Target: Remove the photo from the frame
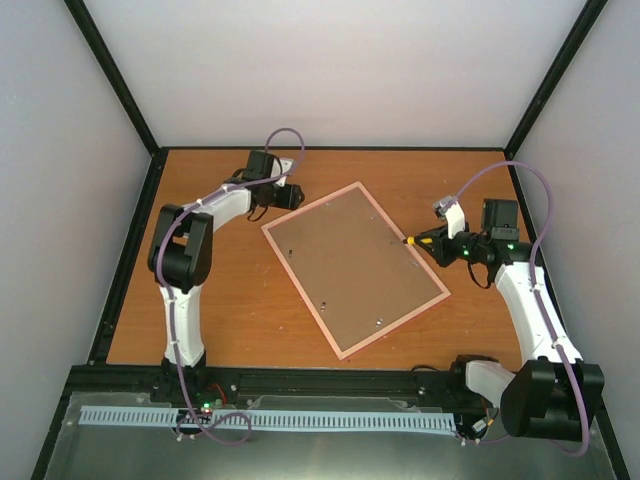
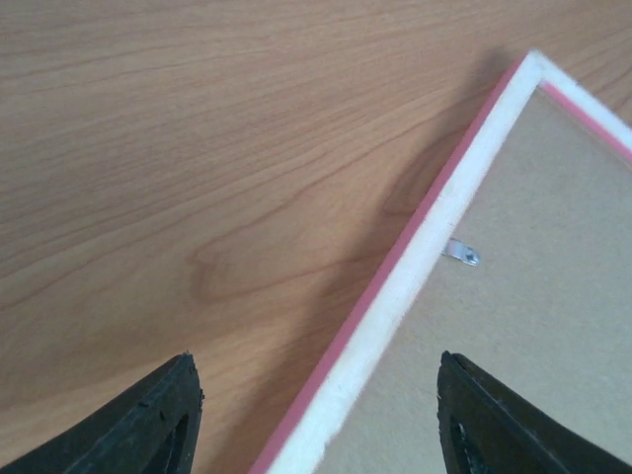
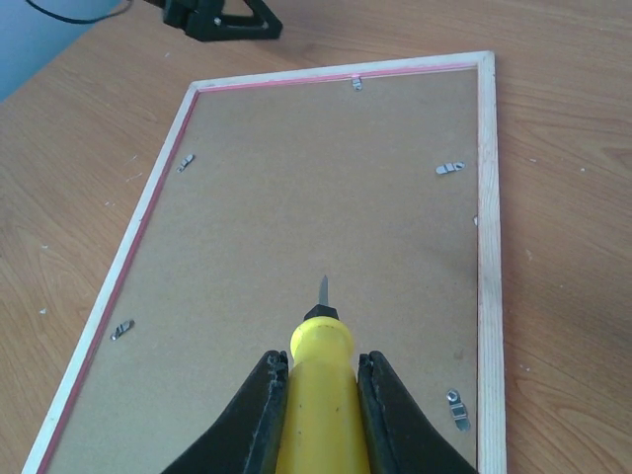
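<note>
The frame (image 1: 301, 293) lies face down and skewed on the table, its thin pink border around a brown backing board (image 1: 355, 265). The photo is hidden under that board. My left gripper (image 1: 285, 196) is open at the frame's far left side; in the left wrist view it (image 2: 316, 415) straddles the pale frame edge (image 2: 395, 296) without touching it. My right gripper (image 3: 321, 395) is shut on a yellow-handled screwdriver (image 3: 321, 380), whose tip points over the backing board (image 3: 316, 197) from the frame's right side (image 1: 440, 245).
Small metal tabs sit around the board's edge: one by the left gripper (image 2: 462, 254) still reaches the frame, others along the sides (image 3: 451, 169) (image 3: 122, 329) (image 3: 456, 407) are turned away from it. The wooden table (image 1: 220, 310) ends in black rails, with walls close behind.
</note>
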Tool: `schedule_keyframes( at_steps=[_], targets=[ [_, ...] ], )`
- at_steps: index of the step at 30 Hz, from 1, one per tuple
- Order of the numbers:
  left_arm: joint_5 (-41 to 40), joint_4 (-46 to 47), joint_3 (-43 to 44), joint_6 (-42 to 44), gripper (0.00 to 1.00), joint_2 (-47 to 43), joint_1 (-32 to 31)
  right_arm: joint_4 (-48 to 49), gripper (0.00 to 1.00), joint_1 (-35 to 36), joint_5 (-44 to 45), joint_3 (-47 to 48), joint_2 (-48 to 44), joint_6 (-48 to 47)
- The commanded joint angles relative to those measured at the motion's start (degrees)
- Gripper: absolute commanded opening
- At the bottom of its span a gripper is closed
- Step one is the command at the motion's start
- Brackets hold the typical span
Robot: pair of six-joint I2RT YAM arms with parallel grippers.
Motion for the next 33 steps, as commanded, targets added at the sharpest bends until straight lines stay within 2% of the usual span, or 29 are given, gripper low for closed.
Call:
schedule_keyframes(
  at_steps=[1, 7, 14, 19, 26, 33],
  targets=[
    [3.2, -4.98, 6.56, 6.23, 0.66, 5.69, -0.12, 0.37, 0.03, -0.14, -0.92, 0.57, -1.01, -0.42],
    [4.57, -4.26, 6.12, 7.32, 0.62, 6.93, -0.17, -0.35, 0.03, -0.1, -1.8, 0.94, 0.19, -0.88],
    [5.38, -3.75, 1.55, 7.58, 0.54, 5.24, -1.65, -0.45, 0.03, -0.1, -1.95, 1.11, 0.48, -0.91],
    [-4.07, -5.7, -1.15, 5.24, 0.44, 4.9, -2.96, -0.55, 0.03, -0.13, -2.06, 1.03, 0.44, -0.9],
    [-7.92, -5.09, -9.53, -0.88, 0.3, 0.14, -2.93, -0.53, 0.03, -0.14, -1.88, 1.02, -0.2, -0.91],
    [-11.6, -5.51, -19.87, -8.65, 0.26, -6.17, -2.62, -0.54, 0.03, -0.11, -1.93, 0.85, -0.92, -0.89]
  ],
)
